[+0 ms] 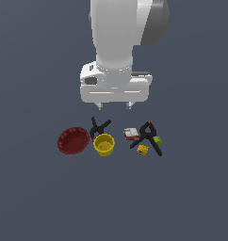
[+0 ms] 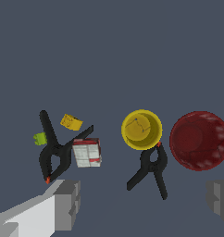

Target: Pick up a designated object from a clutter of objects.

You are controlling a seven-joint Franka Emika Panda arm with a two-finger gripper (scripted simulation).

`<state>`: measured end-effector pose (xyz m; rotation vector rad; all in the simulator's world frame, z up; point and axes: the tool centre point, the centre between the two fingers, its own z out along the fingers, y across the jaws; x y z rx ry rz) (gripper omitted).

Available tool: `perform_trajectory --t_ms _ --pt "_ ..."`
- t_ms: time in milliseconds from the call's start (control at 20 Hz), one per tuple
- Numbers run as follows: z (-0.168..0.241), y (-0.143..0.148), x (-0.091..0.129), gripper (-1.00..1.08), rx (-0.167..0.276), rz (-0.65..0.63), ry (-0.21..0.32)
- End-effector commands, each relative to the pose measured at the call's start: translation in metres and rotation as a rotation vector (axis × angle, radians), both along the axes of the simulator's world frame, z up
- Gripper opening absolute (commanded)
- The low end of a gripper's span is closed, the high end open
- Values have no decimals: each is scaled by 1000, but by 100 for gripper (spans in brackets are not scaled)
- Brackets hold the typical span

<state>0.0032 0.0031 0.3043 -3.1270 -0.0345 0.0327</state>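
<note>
Yellow cup [image 1: 104,144] upright among clutter, open mouth up.
Plain, tapered, rimmed; sits just beside dark red ribbed bowl [image 1: 73,140], a black clamp [image 1: 99,128] touching its rim; second clamp [image 1: 149,137], red-white box [image 1: 131,134], tiny yellow block [image 1: 142,149] and green piece [image 1: 158,140] well apart.

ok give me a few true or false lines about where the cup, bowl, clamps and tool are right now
1. The yellow cup sits between the red bowl and the red-white box. True.
2. The tool is shut on the cup. False: it hangs open above the objects, holding nothing.
3. One black clamp lies right by the cup. True.
4. The cup lies tipped on its side. False: it stands upright, opening up.
5. The bowl is stacked inside the cup. False: it sits beside it, on the exterior view's left.
</note>
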Motion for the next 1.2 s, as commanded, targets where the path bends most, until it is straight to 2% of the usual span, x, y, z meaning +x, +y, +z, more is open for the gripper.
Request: perform_trajectory --t_ms 0,300,600,850,1150 --pt "0 0 0 28 0 0 0" --pt "1 14 3 28 7 7 -2" --pt "-2 12 3 28 -1 17 0" --pt "-14 8 3 28 -37 63 8" --pt "-41 0 2 28 -110 167 29"
